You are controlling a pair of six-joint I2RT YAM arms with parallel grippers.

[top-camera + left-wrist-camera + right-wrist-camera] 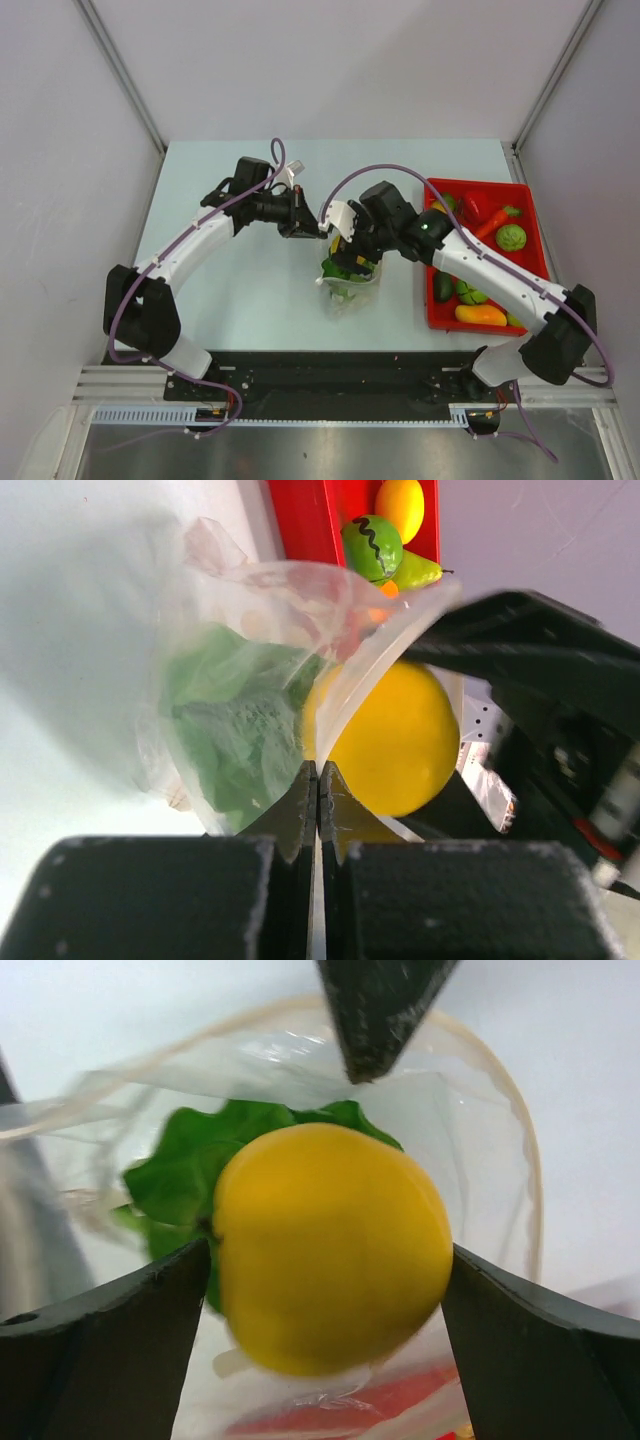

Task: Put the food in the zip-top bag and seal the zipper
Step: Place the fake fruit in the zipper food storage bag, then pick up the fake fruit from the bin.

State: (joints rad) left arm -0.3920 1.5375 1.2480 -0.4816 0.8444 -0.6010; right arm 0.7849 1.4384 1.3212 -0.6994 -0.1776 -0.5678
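Looked like a robotics lab test cell, not anybody's kitchen: bare white wall panels (330,60) in metal framing (120,70), a pale table (230,300), left arm (195,245) and right arm (490,272) bolted to an aluminium rail (120,380), and plastic toy food (511,237) sat in a red tray (480,184).

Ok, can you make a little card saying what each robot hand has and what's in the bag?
left gripper: shut, pinching the rim of the zip-top bag
right gripper: letting go of the yellow fruit at the bag's open mouth
in the bag: green lettuce
zipper: not sealed
red tray: more toy food left in it, right of the bag
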